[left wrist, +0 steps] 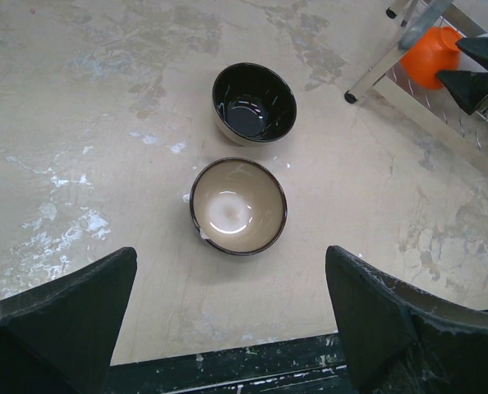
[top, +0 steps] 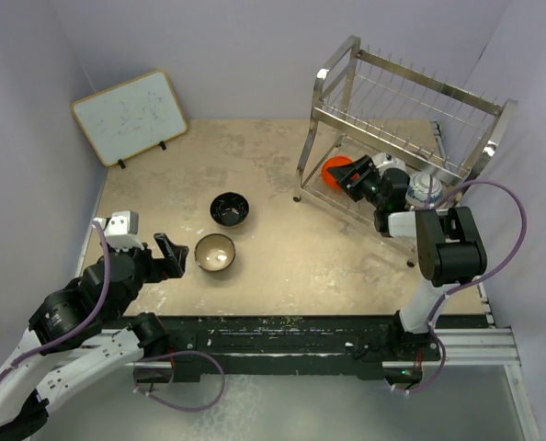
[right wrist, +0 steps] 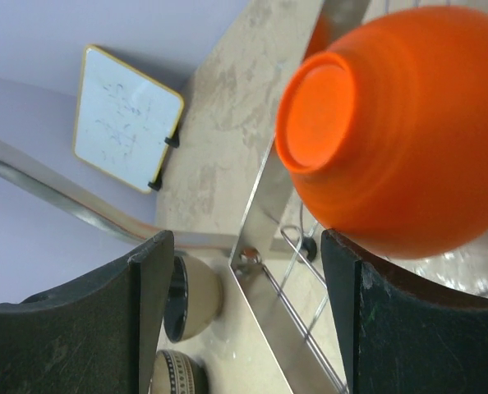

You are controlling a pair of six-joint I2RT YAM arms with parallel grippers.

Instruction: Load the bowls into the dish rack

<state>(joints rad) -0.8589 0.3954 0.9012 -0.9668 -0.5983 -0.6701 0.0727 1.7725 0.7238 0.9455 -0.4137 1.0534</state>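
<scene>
The silver wire dish rack [top: 411, 110] stands at the back right. An orange-red bowl [top: 335, 170] lies on its side in the lower tier, its foot turned toward my right gripper [top: 354, 179]. In the right wrist view that bowl [right wrist: 400, 123] sits just past the fingertips of my right gripper [right wrist: 244, 304], which is open with nothing between its fingers. A blue-and-white bowl [top: 426, 188] sits further right in the same tier. On the table stand a glossy black bowl [top: 230, 209] and a tan bowl [top: 215, 252]. My left gripper [top: 174, 255] is open just left of the tan bowl [left wrist: 238, 205].
A wood-framed whiteboard [top: 128, 117] leans against the back left wall. The rack's near leg [top: 299, 195] stands right of the black bowl [left wrist: 255, 103]. The black base rail [top: 282, 335] runs along the near table edge.
</scene>
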